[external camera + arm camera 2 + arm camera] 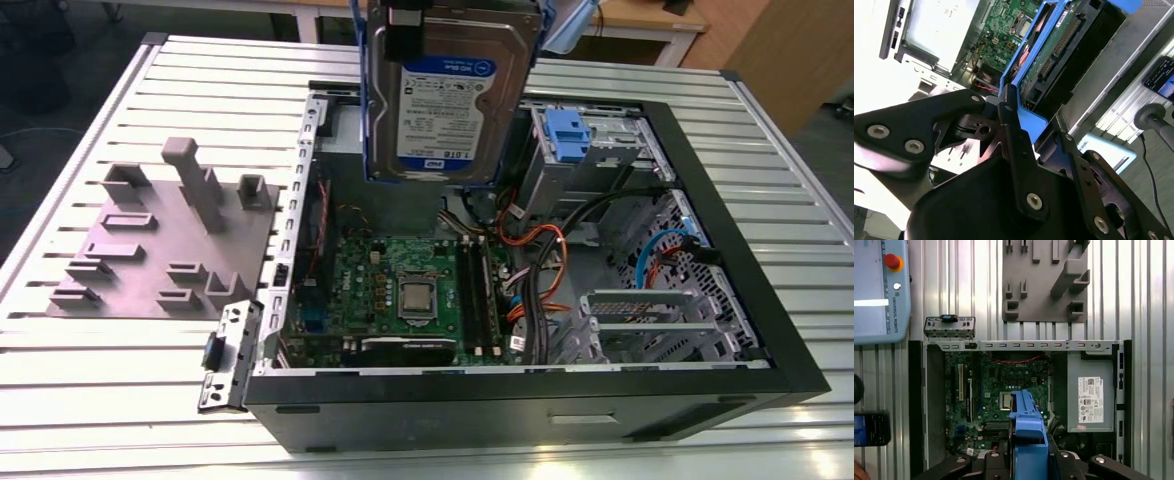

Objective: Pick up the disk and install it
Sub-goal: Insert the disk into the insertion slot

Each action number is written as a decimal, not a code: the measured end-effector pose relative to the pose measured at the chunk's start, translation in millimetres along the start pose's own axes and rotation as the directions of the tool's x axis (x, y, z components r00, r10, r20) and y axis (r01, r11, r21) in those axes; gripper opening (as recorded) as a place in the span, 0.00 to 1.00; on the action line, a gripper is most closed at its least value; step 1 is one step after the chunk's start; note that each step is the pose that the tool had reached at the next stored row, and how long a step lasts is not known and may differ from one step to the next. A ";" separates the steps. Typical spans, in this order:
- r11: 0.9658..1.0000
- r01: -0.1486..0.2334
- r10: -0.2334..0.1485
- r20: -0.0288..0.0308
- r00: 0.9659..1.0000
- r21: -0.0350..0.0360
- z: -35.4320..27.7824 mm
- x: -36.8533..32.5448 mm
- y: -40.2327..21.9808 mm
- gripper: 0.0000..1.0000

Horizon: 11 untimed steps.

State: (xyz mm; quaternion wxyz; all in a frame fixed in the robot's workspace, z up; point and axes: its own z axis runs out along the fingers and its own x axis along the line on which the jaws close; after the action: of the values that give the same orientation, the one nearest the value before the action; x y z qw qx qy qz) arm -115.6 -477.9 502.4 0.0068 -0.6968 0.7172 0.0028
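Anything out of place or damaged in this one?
Nothing stands out. The gripper holds the disk upright above the open case; a detached metal bracket lies on the table beside it.

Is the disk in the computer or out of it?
Out. The disk hangs upright above the open computer case, not in any slot, with the gripper shut on its blue bracket.

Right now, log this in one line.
gripper shut on silver metal disk with blue plastic bracket | held above open black computer case | not yet installed
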 end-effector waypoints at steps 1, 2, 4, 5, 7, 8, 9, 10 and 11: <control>1.000 0.000 0.000 0.000 1.000 0.000 0.0 0.8 0.0 0.36; 1.000 0.000 0.000 0.000 1.000 0.000 0.0 1.0 0.0 0.36; 1.000 0.000 0.000 0.000 1.000 0.000 0.0 1.1 0.0 0.36; 1.000 0.000 0.000 0.000 1.000 0.000 0.0 1.2 0.0 0.36; 1.000 0.000 0.000 0.000 1.000 0.000 0.0 1.2 0.0 0.36; 1.000 0.000 0.000 0.000 1.000 0.000 0.0 1.2 0.0 0.36; 1.000 0.000 0.000 0.000 1.000 0.000 0.0 1.3 0.0 0.36; 1.000 0.000 0.000 0.000 1.000 0.000 0.0 1.3 0.0 0.36; 1.000 0.000 0.000 0.000 1.000 0.000 0.0 1.3 0.0 0.36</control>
State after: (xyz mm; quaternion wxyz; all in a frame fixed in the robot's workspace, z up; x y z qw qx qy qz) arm -115.6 -479.2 502.4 0.0068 -0.6968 0.7172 0.0028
